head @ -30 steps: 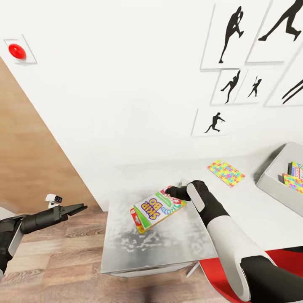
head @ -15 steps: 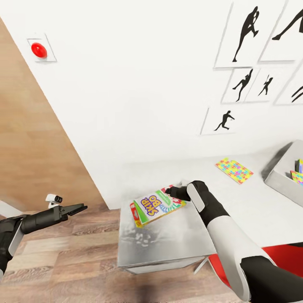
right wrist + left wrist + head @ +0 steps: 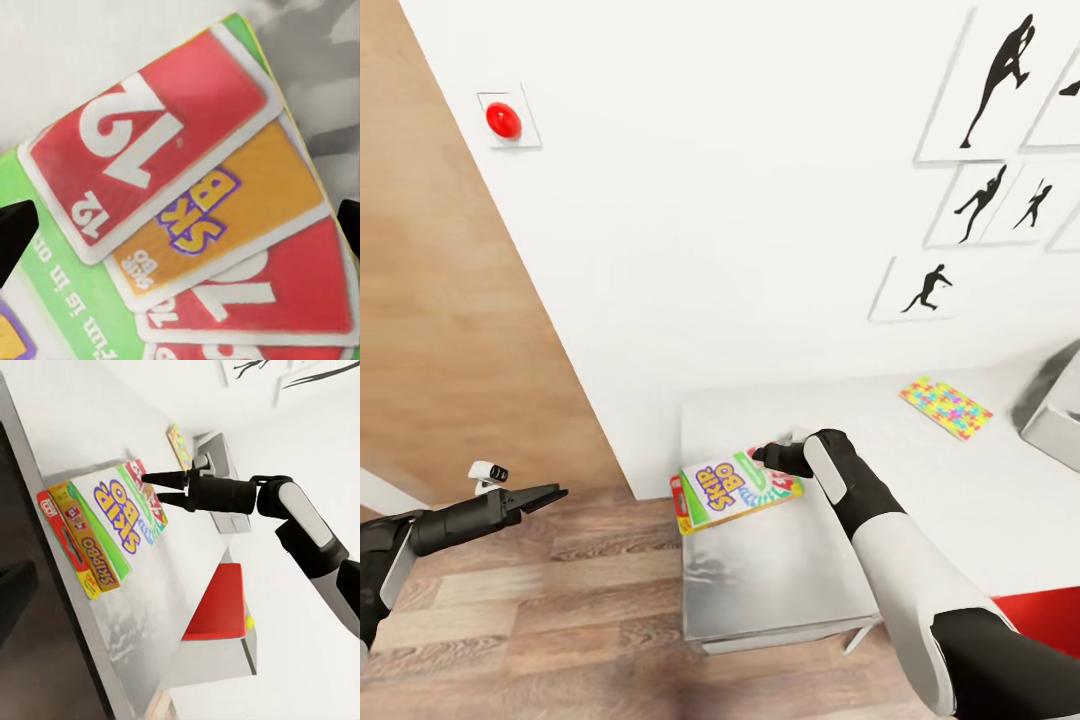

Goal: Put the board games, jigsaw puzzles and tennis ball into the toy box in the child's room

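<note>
While right tool (image 3: 768,458) pinches the board game (image 3: 735,487) at the worktop (image 3: 780,570) end, left tool (image 3: 545,494) idle, wide open; jigsaw (image 3: 946,407) still unboxed.

The thick red, yellow and green board game (image 3: 735,488) with big purple lettering lies tilted at the left end of the pale table (image 3: 780,580), in the centre of the head view, its red side hanging past the table's left edge. One flat multicoloured jigsaw puzzle (image 3: 946,407) lies on the tabletop at the right. A corner of the grey toy box (image 3: 1057,420) shows at the right edge.
</note>
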{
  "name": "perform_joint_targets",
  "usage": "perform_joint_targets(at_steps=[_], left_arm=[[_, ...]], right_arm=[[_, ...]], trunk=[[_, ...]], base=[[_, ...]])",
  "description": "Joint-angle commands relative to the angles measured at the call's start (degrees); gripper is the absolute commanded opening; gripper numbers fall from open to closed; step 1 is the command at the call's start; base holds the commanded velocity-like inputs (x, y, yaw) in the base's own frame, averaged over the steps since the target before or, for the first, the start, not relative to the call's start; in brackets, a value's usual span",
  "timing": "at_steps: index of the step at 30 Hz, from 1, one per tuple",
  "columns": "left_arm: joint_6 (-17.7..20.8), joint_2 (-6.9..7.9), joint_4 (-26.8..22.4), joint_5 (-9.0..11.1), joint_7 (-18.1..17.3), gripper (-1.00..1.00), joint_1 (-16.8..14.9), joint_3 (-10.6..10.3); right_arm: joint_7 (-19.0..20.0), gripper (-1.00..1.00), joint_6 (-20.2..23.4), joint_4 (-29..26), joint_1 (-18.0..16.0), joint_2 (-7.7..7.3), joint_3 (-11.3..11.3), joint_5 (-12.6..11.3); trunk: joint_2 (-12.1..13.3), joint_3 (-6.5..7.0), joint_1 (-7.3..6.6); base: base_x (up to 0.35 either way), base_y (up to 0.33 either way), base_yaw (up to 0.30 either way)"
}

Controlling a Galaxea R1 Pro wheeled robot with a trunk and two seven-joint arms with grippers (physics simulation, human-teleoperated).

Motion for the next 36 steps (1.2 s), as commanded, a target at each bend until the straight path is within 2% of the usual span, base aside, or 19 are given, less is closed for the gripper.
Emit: perform_joint_targets(at_steps=[1,33,36], left_arm=[[0.6,0.01,0.0,0.0,-0.2,1.00,0.0,0.0],[0.5,0.01,0.0,-0.1,-0.2,1.00,0.0,0.0],[0.5,0.01,0.0,-0.1,-0.2,1.00,0.0,0.0]], right_arm=[[-0.6,1.00,0.1,-0.1,0.0,-0.02,0.1,-0.6],[-0.5,1.00,0.1,-0.1,0.2,-0.04,0.1,-0.6],[-0.2,1.00,0.3,-2.5,0.6,-0.12,-0.1,-0.8]], trunk=[[-0.1,-0.09,0.04],[-0.1,-0.09,0.04],[-0.1,0.04,0.04]], base=[[0.090,0.080,0.000],[0.006,0.116,0.000],[0.000,0.012,0.000]])
